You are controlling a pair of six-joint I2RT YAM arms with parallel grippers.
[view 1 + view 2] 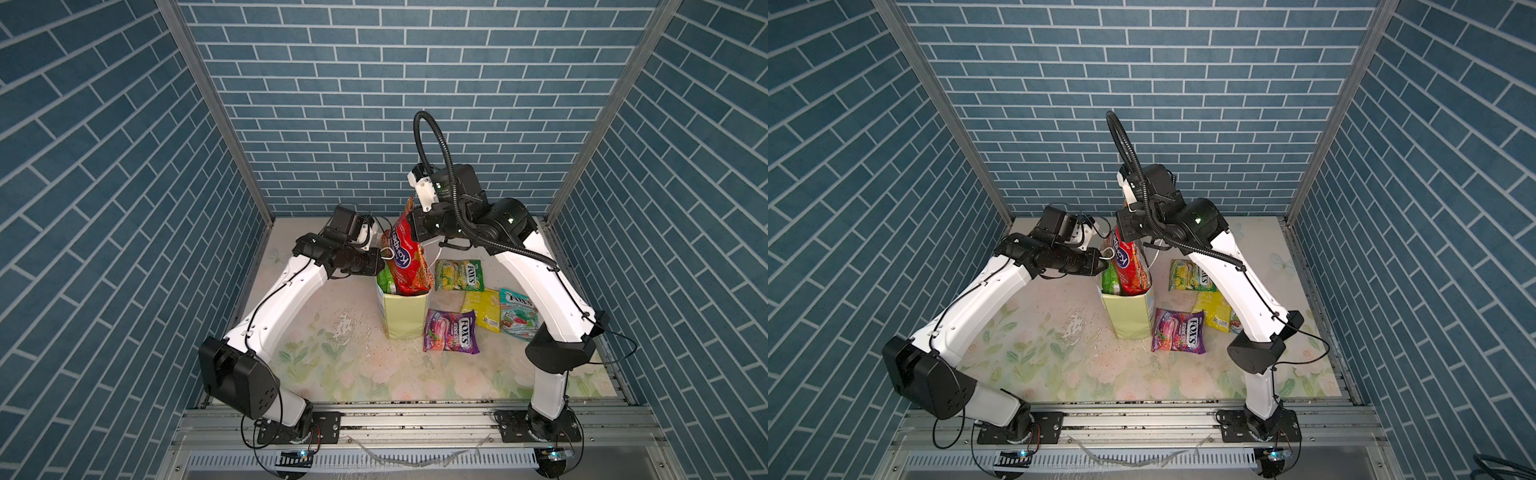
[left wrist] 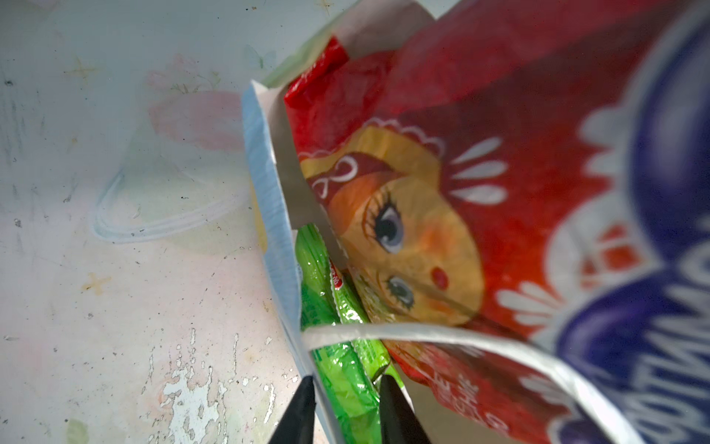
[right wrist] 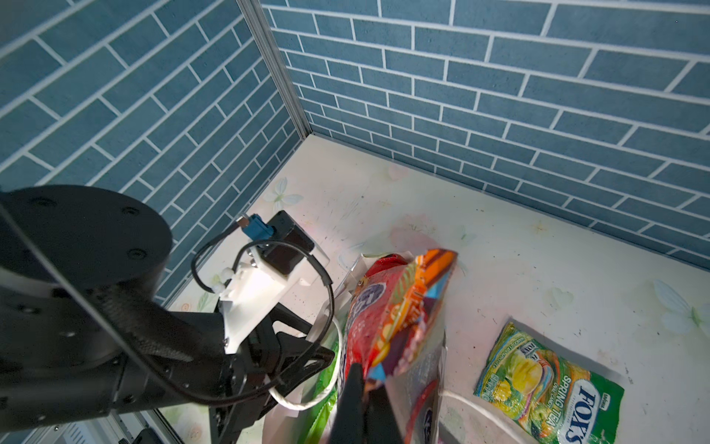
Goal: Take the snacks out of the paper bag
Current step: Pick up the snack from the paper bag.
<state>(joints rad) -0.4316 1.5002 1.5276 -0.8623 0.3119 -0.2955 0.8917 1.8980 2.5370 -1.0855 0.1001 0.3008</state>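
The pale green paper bag (image 1: 404,318) (image 1: 1128,316) stands upright mid-table. A large red packet (image 1: 405,259) (image 1: 1130,266) (image 2: 480,184) sticks far out of its mouth. My right gripper (image 1: 410,212) (image 3: 369,378) is above the bag, shut on that packet's top edge. My left gripper (image 1: 382,266) (image 2: 347,384) is at the bag's left rim. One finger is outside the wall and one inside, pinching the wall and a green packet (image 2: 338,365) (image 1: 386,282). A white cord handle (image 2: 422,332) loops past it.
Four snacks lie right of the bag: a green-yellow Fox's packet (image 1: 459,275), a yellow packet (image 1: 482,309), a teal-white Fox's packet (image 1: 517,316) and a purple Fox's packet (image 1: 451,331). Blue brick walls (image 1: 374,104) close three sides. A metal rail (image 1: 415,419) runs along the front.
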